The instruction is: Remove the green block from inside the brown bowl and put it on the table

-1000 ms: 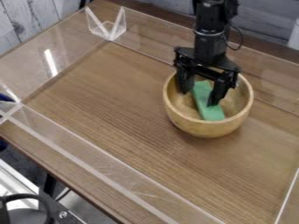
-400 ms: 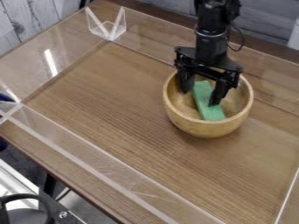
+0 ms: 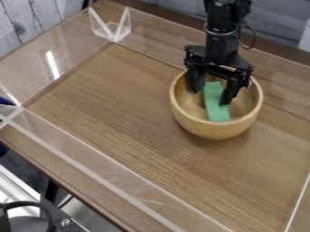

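Observation:
The brown bowl (image 3: 216,122) sits on the table (image 3: 109,109) at the right of the view. Inside it the green block (image 3: 217,105) leans tilted, its upper end toward the far rim. My black gripper (image 3: 217,90) points straight down into the bowl, open, with one finger on each side of the block's upper end. I cannot tell whether the fingers (image 3: 195,84) touch the block. The block's top end is partly hidden behind the gripper.
Low clear acrylic walls (image 3: 72,149) edge the table. A clear acrylic bracket (image 3: 111,24) stands at the far left corner. Bare wood-grain surface stretches left and in front of the bowl.

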Controlling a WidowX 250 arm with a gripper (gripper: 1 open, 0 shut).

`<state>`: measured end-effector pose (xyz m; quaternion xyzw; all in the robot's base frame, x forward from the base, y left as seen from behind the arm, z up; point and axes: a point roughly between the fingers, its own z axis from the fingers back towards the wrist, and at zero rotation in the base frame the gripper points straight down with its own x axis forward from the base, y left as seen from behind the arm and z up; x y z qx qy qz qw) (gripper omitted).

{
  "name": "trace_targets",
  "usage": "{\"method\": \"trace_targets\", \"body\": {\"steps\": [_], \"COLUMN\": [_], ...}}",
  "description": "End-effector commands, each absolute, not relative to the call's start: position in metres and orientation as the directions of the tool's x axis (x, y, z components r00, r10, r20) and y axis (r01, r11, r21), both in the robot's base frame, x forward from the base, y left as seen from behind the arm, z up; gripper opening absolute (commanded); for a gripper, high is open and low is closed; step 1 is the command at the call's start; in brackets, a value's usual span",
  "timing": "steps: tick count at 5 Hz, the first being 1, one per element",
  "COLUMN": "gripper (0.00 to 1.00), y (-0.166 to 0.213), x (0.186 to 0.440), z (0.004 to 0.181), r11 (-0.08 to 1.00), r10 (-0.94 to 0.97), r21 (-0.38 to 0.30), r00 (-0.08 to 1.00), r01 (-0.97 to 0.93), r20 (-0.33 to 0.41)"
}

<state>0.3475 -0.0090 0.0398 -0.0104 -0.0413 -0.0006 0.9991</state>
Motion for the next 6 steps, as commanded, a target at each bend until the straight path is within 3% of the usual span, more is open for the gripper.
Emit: {"method": "trace_targets", "body": {"steps": [1,3,5,6], "gripper": [1.0,1.0,1.0,0.0], "y": [-0.003,-0.007,-0.011,-0.008], "x": [0.361,0.371,0.367,0.367], "z": [0.025,0.027,0.021,0.02], "r11": [1.0,0.997,0.998,0.998], "r10": [0.004,0.064,0.058,0.06], "r21": [-0.027,-0.046,-0.036,-0.029], "r00": [0.996,0.986,0.992,0.995], "r01": [-0.001,-0.058,-0.054,-0.058], "r20": [0.094,0.152,0.108,0.084]}}
